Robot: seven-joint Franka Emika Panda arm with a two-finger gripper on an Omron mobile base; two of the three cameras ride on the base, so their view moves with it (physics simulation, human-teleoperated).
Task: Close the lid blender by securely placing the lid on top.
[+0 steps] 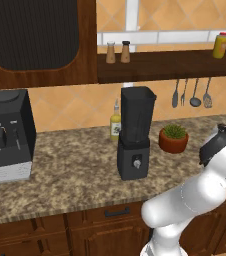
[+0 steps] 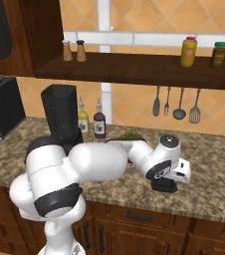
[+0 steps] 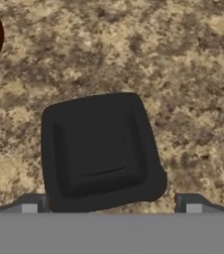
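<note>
Stage: pre-grasp | your gripper (image 3: 111,204) hangs released, jaws straddling the lid (image 3: 100,151) flat on the granite counter (image 3: 183,74) | blender (image 1: 135,131) stands uncapped, well apart | left: grasp, carry, seat it.

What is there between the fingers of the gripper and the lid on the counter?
Nothing: in the hand view the open gripper hangs straight over the lid, one finger at each side, with no object between them.
</note>
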